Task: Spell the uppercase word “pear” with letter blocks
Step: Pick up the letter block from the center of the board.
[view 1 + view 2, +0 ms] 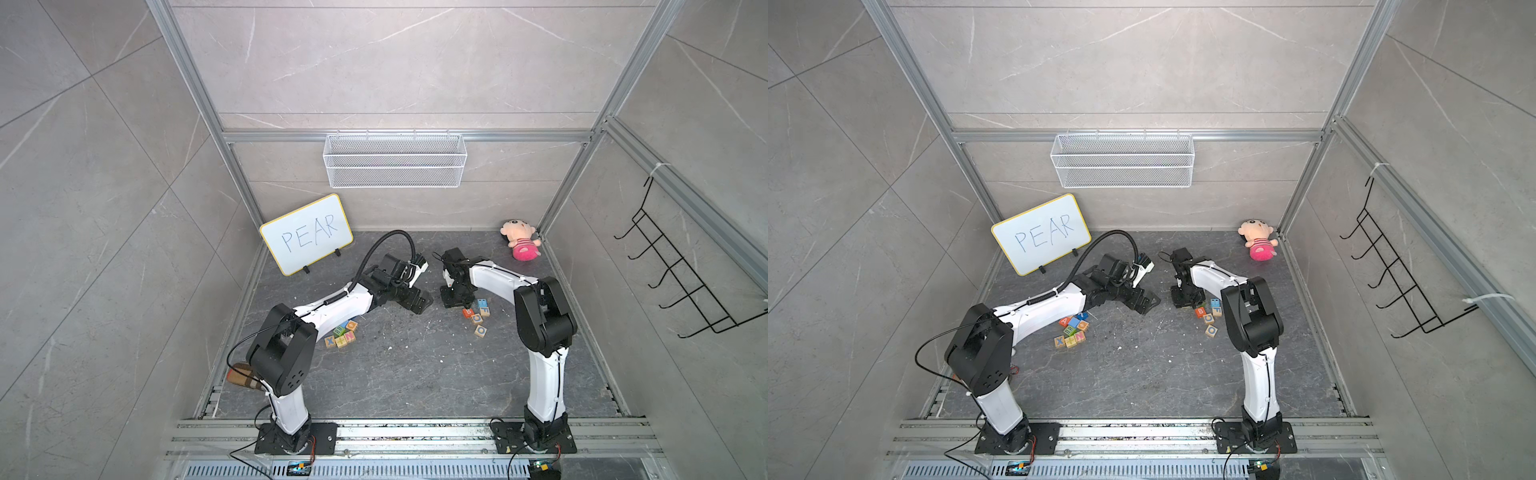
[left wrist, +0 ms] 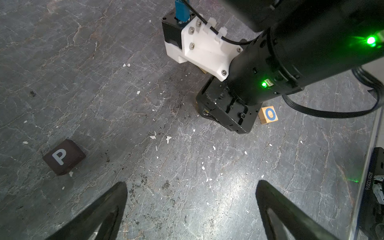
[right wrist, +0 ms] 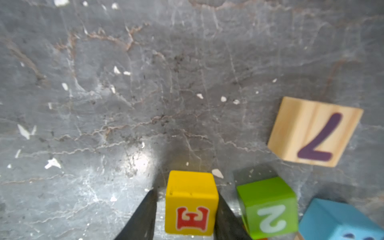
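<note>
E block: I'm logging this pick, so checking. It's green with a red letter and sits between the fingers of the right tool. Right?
Not quite. The E block is yellow, not green; the green cube beside it is the 2 block. The right wrist view shows this. The rest holds: its letter is red, and it sits between the fingers of the right tool.

Left arm: white shells between chunky black joint housings; black base plate.
Right arm: same white-and-black build, thin black cable along the shell.
Hose: black, ribbed, with a coiled black lead.
Bracket: white, silver screws, white cable clips; blue plug just beside.
LEDs: green, on the black housing near the bracket.
Left fingers: black, tapered to points.
</note>
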{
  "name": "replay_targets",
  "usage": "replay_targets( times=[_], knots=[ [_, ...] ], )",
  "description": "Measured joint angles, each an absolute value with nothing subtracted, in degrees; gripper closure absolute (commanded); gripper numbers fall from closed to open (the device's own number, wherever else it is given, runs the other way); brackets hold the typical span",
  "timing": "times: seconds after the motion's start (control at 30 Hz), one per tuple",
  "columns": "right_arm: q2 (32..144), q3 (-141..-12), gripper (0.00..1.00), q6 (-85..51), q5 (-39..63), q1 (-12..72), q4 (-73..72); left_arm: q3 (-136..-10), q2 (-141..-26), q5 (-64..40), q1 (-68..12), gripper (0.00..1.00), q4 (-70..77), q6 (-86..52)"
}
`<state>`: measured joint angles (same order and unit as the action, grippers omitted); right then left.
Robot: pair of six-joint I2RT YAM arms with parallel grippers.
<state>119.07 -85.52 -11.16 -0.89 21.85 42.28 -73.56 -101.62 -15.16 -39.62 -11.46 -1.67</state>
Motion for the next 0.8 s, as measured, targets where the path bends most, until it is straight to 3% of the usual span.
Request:
replay_targets(
  times=[0.17, 0.47, 0.8],
  knots=[
    [119.0, -85.5, 0.71, -10.9, -0.9, 21.8, 42.3, -73.6, -101.7, -15.2, -39.6, 0.0, -11.5, -1.7],
    [116.9, -87.0, 0.73, -13.0, 1.7, 22.5, 44.4, -73.7, -101.7, -15.3, -39.6, 0.0, -11.2, -1.0],
    [116.4, -100.1, 0.72, -18.7, 3.4, 30.0, 47.2, -71.3, -98.8, -15.6, -34.7, 0.0, -9.6, 2.7]
  ],
)
